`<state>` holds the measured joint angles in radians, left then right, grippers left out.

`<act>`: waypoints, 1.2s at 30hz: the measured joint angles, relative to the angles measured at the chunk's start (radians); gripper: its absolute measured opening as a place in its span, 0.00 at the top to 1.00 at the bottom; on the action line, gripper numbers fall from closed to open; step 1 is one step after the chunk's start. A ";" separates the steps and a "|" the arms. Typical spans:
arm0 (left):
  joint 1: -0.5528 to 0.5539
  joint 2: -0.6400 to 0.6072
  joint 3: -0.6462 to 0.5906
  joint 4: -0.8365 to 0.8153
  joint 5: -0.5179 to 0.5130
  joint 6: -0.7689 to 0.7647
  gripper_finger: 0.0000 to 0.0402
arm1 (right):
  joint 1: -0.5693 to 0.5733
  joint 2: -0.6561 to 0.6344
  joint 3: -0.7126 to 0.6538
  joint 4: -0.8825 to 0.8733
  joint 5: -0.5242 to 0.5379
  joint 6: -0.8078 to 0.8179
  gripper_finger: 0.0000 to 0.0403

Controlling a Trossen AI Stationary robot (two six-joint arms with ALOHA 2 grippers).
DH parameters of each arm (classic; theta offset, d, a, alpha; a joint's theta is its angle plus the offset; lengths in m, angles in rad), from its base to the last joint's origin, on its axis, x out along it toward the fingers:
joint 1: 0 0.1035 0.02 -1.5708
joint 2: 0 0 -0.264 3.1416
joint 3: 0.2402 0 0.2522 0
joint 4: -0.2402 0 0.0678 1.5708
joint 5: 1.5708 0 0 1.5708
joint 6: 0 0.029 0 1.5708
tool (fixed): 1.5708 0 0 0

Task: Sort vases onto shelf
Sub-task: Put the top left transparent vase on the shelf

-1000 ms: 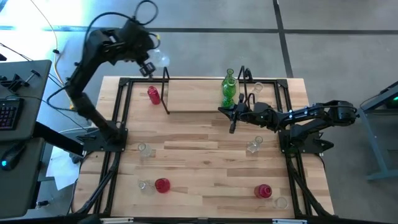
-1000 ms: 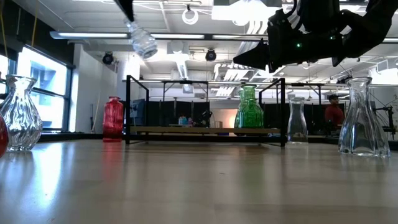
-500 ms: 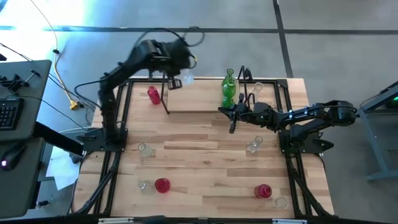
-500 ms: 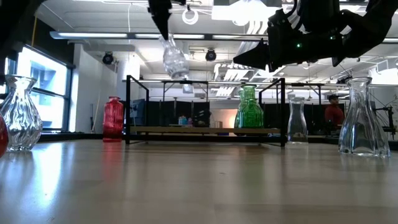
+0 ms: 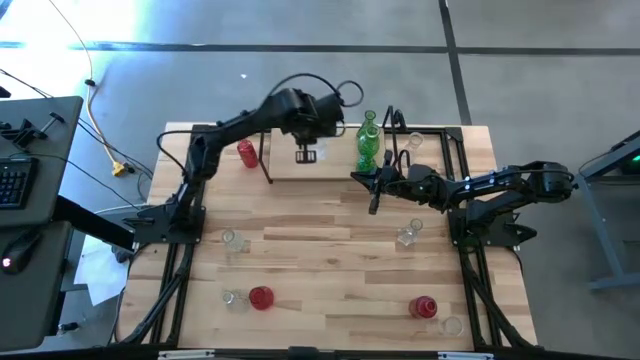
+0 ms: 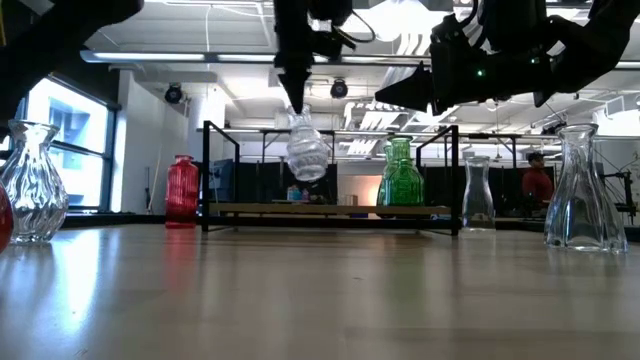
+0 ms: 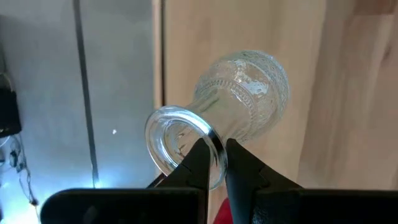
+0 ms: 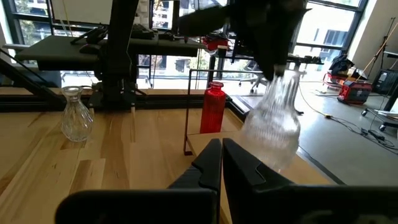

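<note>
A clear vase [image 6: 308, 150] hangs neck up over the shelf [image 5: 330, 165], a little left of its middle, with my left gripper [image 6: 296, 100] shut on it from above. In the high view the left gripper [image 5: 307, 154] hides that vase. A green vase [image 5: 367, 145] stands on its base on the shelf's right end. A red vase [image 5: 246, 152] stands on the table just left of the shelf. My right gripper [image 5: 373, 200] hovers level near the shelf's right end, shut, nothing between its fingers. My left gripper holds the clear vase by the rim of its mouth [image 7: 214, 138], one finger inside the mouth and one outside, pinching the glass wall. The fingers [image 6: 293, 85] slant down from above. The vase hangs below them, slightly tilted, clear of the shelf.
Black wire frames [image 5: 267, 150] stand at the shelf's ends. A clear vase [image 5: 413, 141] stands right of the shelf. Clear vases [image 5: 232, 240] [image 5: 405, 236] stand mid-table. Near the front edge stand a clear and red pair [image 5: 250, 297], a red vase [image 5: 423, 306] and a clear one [image 5: 452, 325].
My left gripper has swung from beyond the table's far left corner toward the right and down, to a place over the shelf, staying shut on the clear vase. The vase has come lower and hangs nearer upright than before.
</note>
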<state>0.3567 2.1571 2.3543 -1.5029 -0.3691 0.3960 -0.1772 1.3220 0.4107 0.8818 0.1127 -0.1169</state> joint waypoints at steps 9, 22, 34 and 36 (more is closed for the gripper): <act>-0.028 0.048 0.000 0.043 -0.006 0.002 0.96 | 0.000 0.000 0.000 -0.001 0.000 0.000 1.00; -0.066 0.077 -0.001 0.072 -0.030 0.008 0.96 | 0.000 0.000 0.000 -0.001 0.000 -0.008 1.00; -0.065 0.113 0.001 0.068 -0.066 0.002 0.96 | 0.000 0.000 0.000 -0.001 0.000 -0.015 1.00; -0.066 0.113 0.001 0.077 -0.062 0.001 0.96 | 0.000 0.000 0.000 -0.001 0.000 -0.015 1.00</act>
<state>0.2907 2.2700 2.3550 -1.4261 -0.4315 0.3973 -0.1768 1.3216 0.4107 0.8806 0.1131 -0.1318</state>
